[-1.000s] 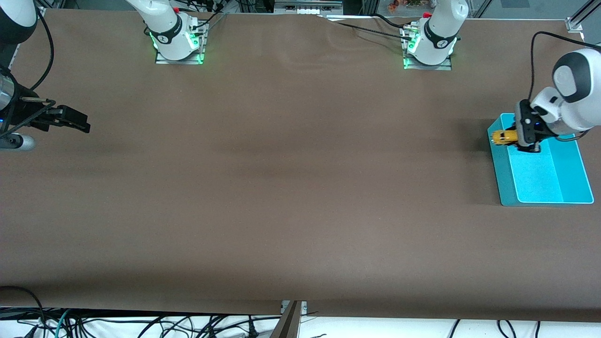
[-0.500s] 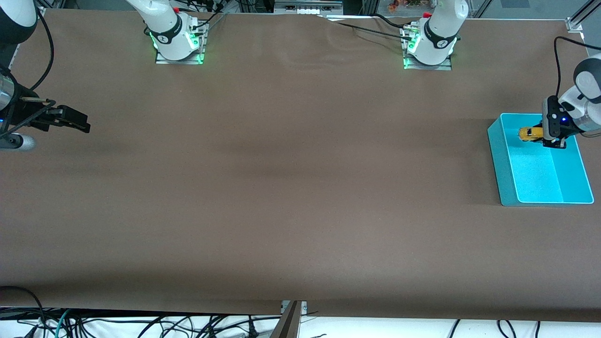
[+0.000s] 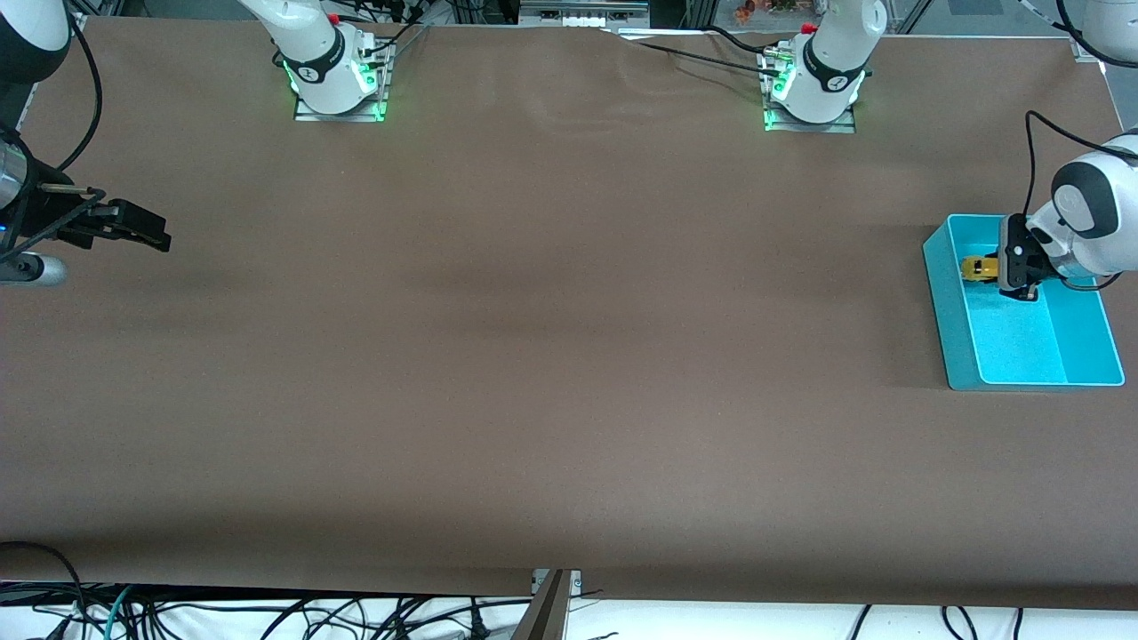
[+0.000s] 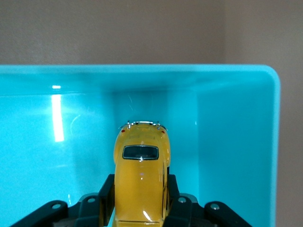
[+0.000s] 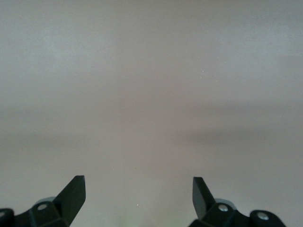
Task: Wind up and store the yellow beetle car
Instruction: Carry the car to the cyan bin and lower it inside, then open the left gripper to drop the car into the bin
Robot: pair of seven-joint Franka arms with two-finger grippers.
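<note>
- Yellow beetle car [image 4: 141, 182] sat inside the teal bin [image 3: 949, 329], clamped between the left gripper [image 3: 1009, 267] fingers; release remained.
- Right gripper [image 3: 147, 229] waited, spread wide, over bare table.

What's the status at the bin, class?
Left gripper shut on yellow car, inside blue bin. Right gripper open, waiting over bare table. Nothing in the way.

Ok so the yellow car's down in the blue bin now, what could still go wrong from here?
1. The left gripper has its fingers against the yellow beetle car; lifting away too early could drag it back up.
2. If wound, the car may roll into the turquoise bin wall just ahead of it.
The right gripper waits open over the right arm's end of the table.
</note>
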